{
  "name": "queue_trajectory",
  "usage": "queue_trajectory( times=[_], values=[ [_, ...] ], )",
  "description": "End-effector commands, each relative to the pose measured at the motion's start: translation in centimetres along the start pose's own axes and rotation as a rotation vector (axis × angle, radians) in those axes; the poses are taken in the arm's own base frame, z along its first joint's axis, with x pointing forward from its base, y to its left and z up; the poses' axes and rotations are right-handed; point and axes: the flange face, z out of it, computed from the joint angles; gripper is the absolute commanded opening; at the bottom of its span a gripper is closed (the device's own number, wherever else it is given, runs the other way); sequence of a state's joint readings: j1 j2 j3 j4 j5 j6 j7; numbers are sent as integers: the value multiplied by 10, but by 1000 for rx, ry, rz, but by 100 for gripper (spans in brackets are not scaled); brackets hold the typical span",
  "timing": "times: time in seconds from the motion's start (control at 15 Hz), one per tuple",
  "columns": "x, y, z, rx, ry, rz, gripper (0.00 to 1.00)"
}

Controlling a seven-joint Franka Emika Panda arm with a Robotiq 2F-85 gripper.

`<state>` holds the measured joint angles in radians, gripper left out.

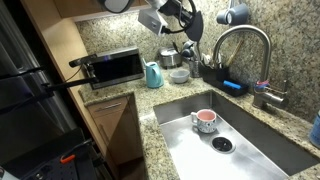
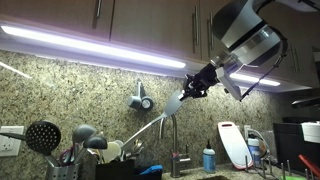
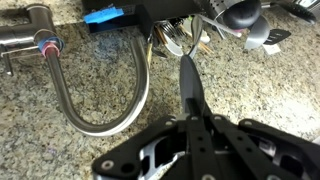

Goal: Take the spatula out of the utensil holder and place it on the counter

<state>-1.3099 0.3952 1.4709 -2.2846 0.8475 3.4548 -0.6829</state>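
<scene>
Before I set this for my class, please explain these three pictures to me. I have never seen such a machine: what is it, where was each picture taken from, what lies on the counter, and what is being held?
The machine is one robot arm with two gripping fingers at its end. Two pictures come from cameras standing in the kitchen. The third comes from a camera on the arm's wrist, looking down past the fingers. The speckled granite counter surrounds a steel sink with a cup in it. On the counter stand a toaster oven, a teal jug and a utensil holder with dark-headed utensils. A faucet arches over the sink. The fingers are shut on a pale spatula, held in the air, its handle still reaching down to the black holder by the faucet.
</scene>
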Motion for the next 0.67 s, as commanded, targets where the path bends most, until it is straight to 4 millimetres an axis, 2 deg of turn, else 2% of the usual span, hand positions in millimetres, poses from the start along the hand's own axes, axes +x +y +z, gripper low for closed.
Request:
queue_trajectory(
  times=[0.0, 0.27, 0.6],
  values=[
    [2, 2, -15, 32, -29, 14, 1],
    [2, 9, -24, 46, -77, 48, 1],
    [8, 21, -24, 57, -168, 102, 1]
  ],
)
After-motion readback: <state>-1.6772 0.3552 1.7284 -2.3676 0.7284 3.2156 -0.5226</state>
